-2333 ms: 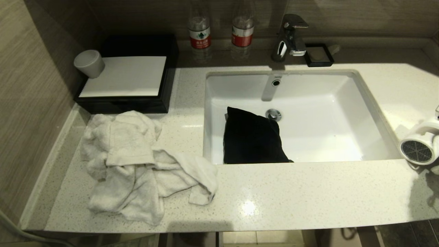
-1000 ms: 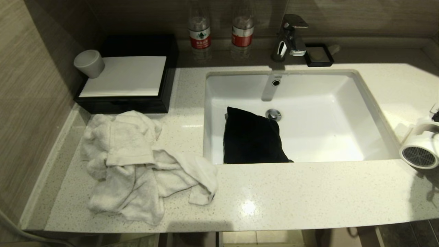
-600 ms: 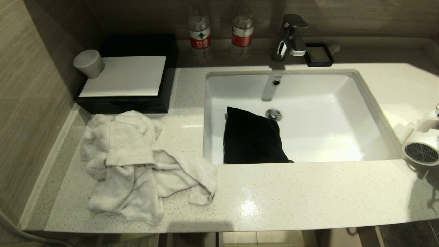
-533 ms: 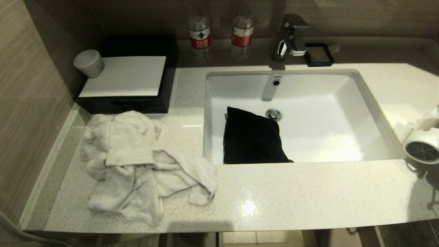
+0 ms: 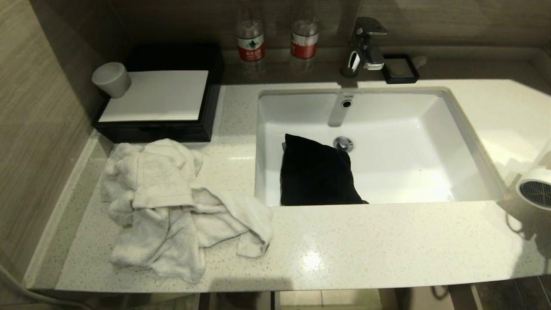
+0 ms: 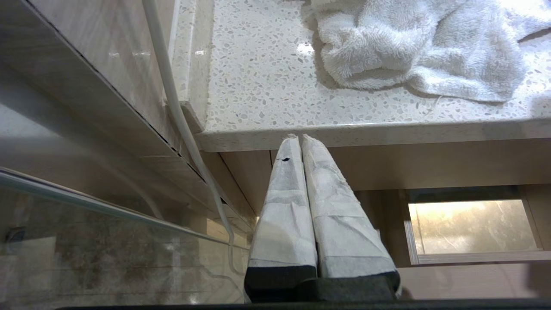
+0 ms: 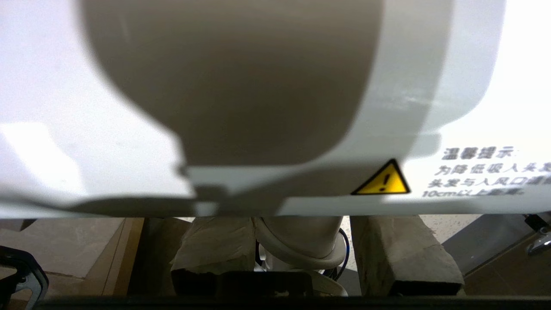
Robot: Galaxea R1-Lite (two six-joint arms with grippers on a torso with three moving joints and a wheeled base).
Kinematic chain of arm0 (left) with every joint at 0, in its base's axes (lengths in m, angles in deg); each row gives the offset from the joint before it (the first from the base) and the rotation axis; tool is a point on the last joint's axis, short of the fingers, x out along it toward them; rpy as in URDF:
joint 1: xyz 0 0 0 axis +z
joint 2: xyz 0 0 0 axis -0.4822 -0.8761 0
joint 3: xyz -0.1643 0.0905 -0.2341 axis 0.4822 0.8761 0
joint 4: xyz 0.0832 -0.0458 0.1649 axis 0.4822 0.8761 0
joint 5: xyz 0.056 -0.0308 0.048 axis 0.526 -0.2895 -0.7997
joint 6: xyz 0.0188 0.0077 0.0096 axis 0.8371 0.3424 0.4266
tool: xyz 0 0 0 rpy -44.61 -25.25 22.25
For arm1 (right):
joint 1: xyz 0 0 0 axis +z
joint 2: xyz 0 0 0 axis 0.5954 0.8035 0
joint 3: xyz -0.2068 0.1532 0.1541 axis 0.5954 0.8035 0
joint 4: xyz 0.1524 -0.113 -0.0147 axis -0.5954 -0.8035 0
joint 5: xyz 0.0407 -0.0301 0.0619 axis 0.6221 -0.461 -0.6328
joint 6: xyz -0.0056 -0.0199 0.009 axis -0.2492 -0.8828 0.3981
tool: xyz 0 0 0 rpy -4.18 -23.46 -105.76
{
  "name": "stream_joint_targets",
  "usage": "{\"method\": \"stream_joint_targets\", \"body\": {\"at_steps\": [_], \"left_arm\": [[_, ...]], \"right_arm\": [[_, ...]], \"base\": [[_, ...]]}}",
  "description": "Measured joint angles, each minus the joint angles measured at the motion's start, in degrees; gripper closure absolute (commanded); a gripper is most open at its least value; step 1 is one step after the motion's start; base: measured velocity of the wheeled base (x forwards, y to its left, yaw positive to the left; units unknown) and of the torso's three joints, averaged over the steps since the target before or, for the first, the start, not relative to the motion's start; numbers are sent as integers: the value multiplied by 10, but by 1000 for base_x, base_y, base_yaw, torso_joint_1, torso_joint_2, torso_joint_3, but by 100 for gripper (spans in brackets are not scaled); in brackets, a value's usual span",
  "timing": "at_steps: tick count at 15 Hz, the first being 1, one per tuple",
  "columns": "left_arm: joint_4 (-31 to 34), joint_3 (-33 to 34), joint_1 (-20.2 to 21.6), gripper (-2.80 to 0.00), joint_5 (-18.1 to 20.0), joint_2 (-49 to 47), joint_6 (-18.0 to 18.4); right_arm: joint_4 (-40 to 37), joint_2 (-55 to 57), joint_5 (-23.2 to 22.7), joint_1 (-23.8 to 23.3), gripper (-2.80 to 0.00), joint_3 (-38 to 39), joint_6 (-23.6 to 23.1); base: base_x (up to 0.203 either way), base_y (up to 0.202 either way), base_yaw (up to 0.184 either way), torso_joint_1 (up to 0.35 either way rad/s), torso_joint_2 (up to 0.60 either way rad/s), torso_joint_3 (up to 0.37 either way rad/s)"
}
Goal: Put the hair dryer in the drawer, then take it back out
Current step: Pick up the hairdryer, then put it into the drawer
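While the right gripper point(image 7: 301, 254) pinches the hair dryer point(image 5: 536, 189) above the countertop's point(image 5: 366, 245) right edge, the left gripper's point(image 6: 300, 138) fingers are pressed together below the front edge.

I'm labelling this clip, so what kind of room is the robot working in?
Most likely a hotel-style bathroom vanity: a white sink with a chrome faucet set in a speckled stone counter, and crumpled white towels.

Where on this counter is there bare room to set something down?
The front strip of counter between the sink and the near edge is bare, as is the stretch right of the sink toward the back. The left side is crowded: towels spread in front of the black tray. A black pouch lies in the sink.
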Motion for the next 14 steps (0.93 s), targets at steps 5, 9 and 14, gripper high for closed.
{"method": "stream_joint_targets", "body": {"at_steps": [5,9,14], "left_arm": [[0,0,0,0,0,0,0],[0,0,0,0,0,0,0],[0,0,0,0,0,0,0]], "right_arm": [[0,-26,-4,0,0,14,0],[2,-39,-25,1,0,22,37],[44,-76,-35,2,0,76,114]], "base": [[0,0,0,-357,322,-22],[0,0,0,-379,295,-85],[0,0,0,-347,222,-130]]}}
